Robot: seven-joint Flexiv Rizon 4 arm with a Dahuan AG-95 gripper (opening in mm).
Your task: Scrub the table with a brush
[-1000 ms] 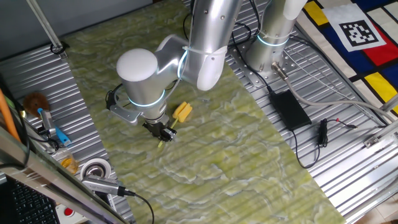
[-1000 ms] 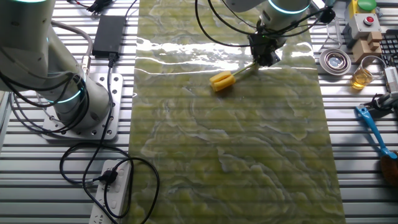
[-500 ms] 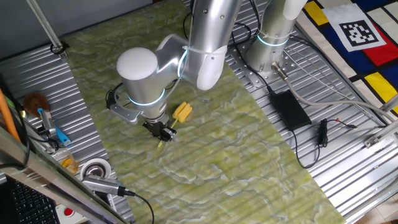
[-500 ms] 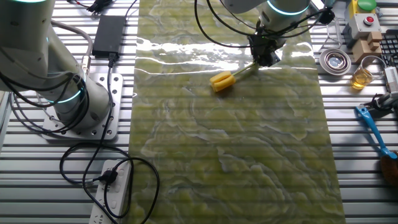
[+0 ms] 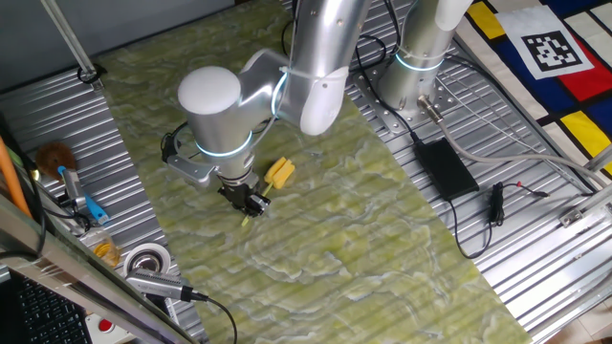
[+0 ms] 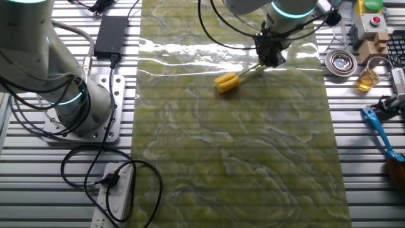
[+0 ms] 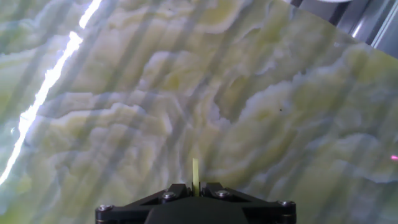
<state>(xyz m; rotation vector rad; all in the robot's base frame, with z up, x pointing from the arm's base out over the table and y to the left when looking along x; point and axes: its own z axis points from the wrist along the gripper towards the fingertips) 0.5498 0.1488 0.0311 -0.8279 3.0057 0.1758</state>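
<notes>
The brush (image 5: 279, 173) has a chunky yellow head and a thin yellow-green stick handle. Its head rests on the green-yellow marbled table (image 5: 363, 239). My gripper (image 5: 251, 203) is shut on the handle, low over the table. In the other fixed view the brush head (image 6: 226, 82) lies left of the gripper (image 6: 271, 58), the handle running up to it. In the hand view the handle tip (image 7: 195, 171) sticks out between the closed fingers, with my gripper (image 7: 194, 186) at the bottom edge; the brush head is out of view there.
Ribbed grey metal panels (image 5: 86, 143) flank the table. At the left are a brown fuzzy brush (image 5: 55, 156), a blue-handled tool (image 5: 84, 201) and a metal bowl (image 5: 146, 260). A second arm base (image 6: 76, 101), a power brick (image 5: 445, 167) and cables lie beside the table.
The arm has shifted very slightly, and the brush head has nudged a little with it. The grip on the handle is unchanged.
</notes>
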